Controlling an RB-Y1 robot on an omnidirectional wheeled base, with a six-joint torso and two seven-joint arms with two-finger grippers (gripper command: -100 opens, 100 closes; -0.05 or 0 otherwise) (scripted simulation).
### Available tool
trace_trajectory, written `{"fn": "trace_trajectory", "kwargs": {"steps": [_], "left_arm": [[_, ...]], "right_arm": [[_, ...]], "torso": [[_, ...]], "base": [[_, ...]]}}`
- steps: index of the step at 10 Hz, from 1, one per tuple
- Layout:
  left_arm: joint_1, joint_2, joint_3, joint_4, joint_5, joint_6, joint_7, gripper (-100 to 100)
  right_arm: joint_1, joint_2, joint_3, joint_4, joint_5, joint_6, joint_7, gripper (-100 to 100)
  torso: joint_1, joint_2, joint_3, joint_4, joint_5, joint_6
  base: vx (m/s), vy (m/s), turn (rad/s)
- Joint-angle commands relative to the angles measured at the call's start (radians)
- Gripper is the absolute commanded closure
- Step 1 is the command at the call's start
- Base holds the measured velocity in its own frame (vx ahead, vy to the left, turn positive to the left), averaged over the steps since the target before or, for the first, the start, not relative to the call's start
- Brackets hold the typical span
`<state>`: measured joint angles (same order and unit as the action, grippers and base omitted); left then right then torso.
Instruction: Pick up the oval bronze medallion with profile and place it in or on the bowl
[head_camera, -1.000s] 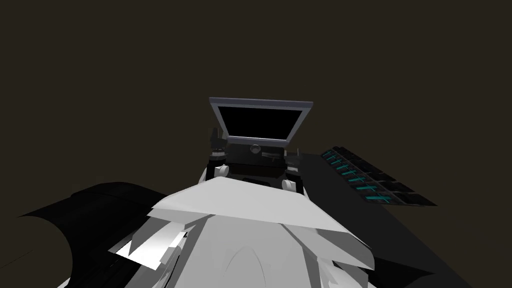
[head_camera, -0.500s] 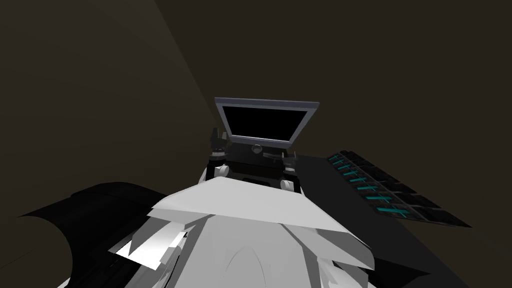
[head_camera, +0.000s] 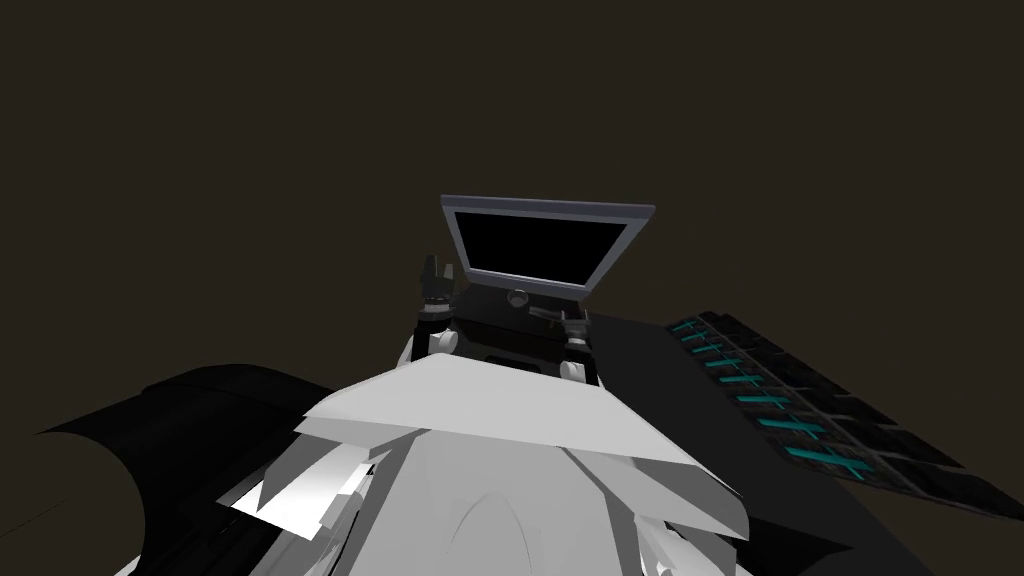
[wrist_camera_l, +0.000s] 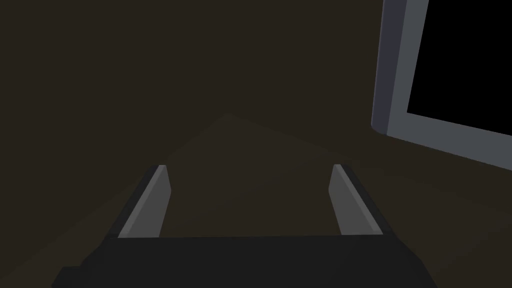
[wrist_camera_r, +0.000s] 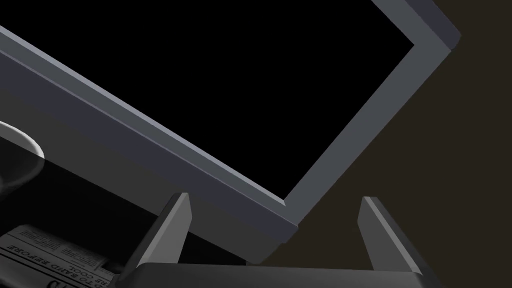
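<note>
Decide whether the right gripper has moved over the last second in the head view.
Yes. The right gripper has shifted toward the robot's left, closing on the bowl, which stays below the grey frame.

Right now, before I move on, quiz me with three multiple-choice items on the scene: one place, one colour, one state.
1. The bowl sits: A. just before the frame's lower edge; B. atop the frame; C. far right of the frame.
2. The frame is: A. red; B. grey; C. green.
3. The right gripper is: A. shut on the bowl; B. open, empty; C. shut, empty.
Answers: 1 A, the head view shows it by that edge; 2 B, a grey border rings a black area; 3 B, its fingers stand apart with nothing between.
</note>
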<state>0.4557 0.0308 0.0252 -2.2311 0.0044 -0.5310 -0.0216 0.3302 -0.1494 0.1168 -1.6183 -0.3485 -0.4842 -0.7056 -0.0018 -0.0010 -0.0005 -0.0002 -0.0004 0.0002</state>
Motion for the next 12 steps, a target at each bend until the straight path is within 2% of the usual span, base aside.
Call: {"fn": "trace_trajectory", "kwargs": {"steps": [1,2,3,4,5,6,7,8,10,12], "left_arm": [[0.0,0.0,0.0,0.0,0.0,0.0,0.0,0],[0.0,0.0,0.0,0.0,0.0,0.0,0.0,0],[0.0,0.0,0.0,0.0,0.0,0.0,0.0,0],[0.0,0.0,0.0,0.0,0.0,0.0,0.0,0],[0.0,0.0,0.0,0.0,0.0,0.0,0.0,0],[0.0,0.0,0.0,0.0,0.0,0.0,0.0,0],[0.0,0.0,0.0,0.0,0.0,0.0,0.0,0],[0.0,0.0,0.0,0.0,0.0,0.0,0.0,0],[0.0,0.0,0.0,0.0,0.0,0.0,0.0,0],[0.0,0.0,0.0,0.0,0.0,0.0,0.0,0]], "right_arm": [[-0.018,0.002,-0.002,0.05,-0.012,0.008,-0.03,-100],[-0.033,0.0,-0.005,0.078,-0.037,0.017,-0.072,-100],[-0.033,0.0,-0.005,0.109,-0.037,0.017,-0.078,-100],[-0.033,0.0,-0.005,0.109,-0.037,0.017,-0.078,-100],[-0.048,-0.003,-0.008,0.152,-0.06,0.026,-0.124,-100],[-0.048,-0.003,-0.008,0.164,-0.06,0.026,-0.124,-100],[-0.063,-0.007,-0.014,0.191,-0.083,0.036,-0.166,-100],[-0.063,-0.007,-0.014,0.216,-0.083,0.036,-0.17,-100],[-0.092,-0.014,-0.029,0.304,-0.125,0.057,-0.24,-100],[-0.106,-0.019,-0.038,0.358,-0.143,0.069,-0.287,-100]], "torso": [[0.0,0.0,0.0,0.0,0.0,0.0],[0.0,0.0,0.0,0.0,0.0,0.001],[0.0,0.0,0.0,0.0,0.0,0.0],[0.0,0.0,0.0,0.0,0.0,0.001],[0.001,0.0,0.0,0.0,0.0,0.001],[0.001,0.0,0.0,0.0,0.0,0.0],[0.001,0.0,0.0,0.0,0.0,0.001],[0.001,0.0,0.0,0.0,0.0,0.0],[0.0,0.0,0.0,0.0,0.0,0.0],[0.0,0.0,0.0,0.0,0.0,0.001]], "base": [[0.003,-0.03,0.105],[0.003,-0.027,0.188],[0.0,-0.027,0.095],[-0.001,-0.012,-0.011],[0.0,-0.012,0.177],[0.0,-0.017,0.128],[-0.001,-0.021,0.196],[0.001,-0.022,0.093],[0.002,-0.024,0.242],[0.003,-0.02,0.156]]}}
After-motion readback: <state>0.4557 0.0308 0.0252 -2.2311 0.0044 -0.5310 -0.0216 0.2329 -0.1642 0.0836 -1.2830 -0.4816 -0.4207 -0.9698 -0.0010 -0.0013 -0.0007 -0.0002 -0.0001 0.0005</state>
